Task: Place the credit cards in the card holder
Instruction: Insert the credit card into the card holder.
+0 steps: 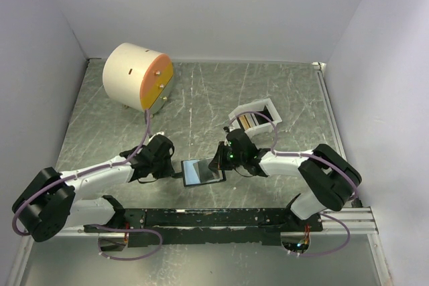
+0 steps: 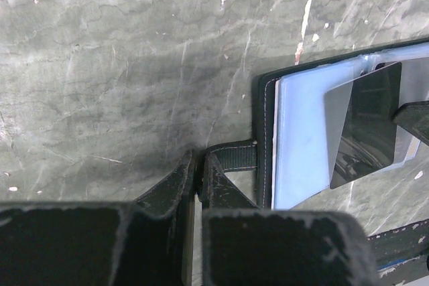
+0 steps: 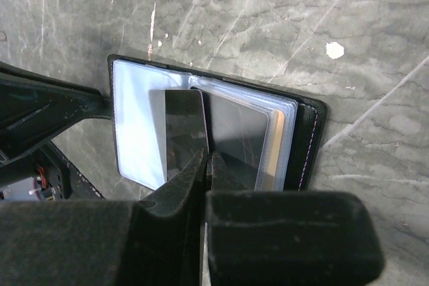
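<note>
The black card holder (image 1: 201, 171) lies open on the table between both arms, its clear sleeves facing up. In the left wrist view my left gripper (image 2: 199, 167) is shut on the holder's black strap tab (image 2: 234, 155), at the left border of the card holder (image 2: 267, 132). My right gripper (image 3: 207, 156) is shut on the edge of a dark, glossy credit card (image 3: 184, 132), which stands tilted over the open sleeves of the card holder (image 3: 307, 140). The same credit card (image 2: 365, 125) shows in the left wrist view. More credit cards (image 1: 247, 121) stand in a white tray.
The white tray (image 1: 267, 106) stands just behind my right gripper (image 1: 220, 160). A big cream cylinder with an orange face (image 1: 137, 77) sits at the back left. White walls close in the table on three sides. My left gripper (image 1: 175, 173) lies low at the holder's left.
</note>
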Robot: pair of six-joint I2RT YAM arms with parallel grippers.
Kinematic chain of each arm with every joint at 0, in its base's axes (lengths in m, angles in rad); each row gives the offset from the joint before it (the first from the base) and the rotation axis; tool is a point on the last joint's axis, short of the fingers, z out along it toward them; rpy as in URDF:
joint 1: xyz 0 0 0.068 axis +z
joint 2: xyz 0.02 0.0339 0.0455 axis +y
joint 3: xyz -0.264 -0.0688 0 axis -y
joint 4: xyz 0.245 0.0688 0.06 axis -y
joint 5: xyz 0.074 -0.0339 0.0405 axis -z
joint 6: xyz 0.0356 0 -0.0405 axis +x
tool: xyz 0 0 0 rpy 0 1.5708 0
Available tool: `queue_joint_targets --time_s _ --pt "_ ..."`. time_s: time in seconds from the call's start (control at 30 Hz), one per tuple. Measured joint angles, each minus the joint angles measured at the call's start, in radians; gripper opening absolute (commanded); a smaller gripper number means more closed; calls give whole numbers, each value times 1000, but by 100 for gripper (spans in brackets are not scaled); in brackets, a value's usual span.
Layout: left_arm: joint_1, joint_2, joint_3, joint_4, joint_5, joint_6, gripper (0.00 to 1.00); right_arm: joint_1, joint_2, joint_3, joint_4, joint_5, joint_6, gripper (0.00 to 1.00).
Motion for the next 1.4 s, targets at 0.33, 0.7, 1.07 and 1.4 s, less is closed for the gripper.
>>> queue_joint_targets --time_s 0.33,0.7,1.07,1.4 --pt "0 -26 -35 40 44 -29 13 2 -8 -42 66 24 46 0" --pt "0 -26 -44 59 73 -51 13 17 -39 -66 74 92 66 0" --pt "0 -26 -52 73 97 -67 13 26 -61 -88 86 134 88 0" --pt "0 -27 -65 99 122 -82 13 86 -55 -95 102 167 132 2"
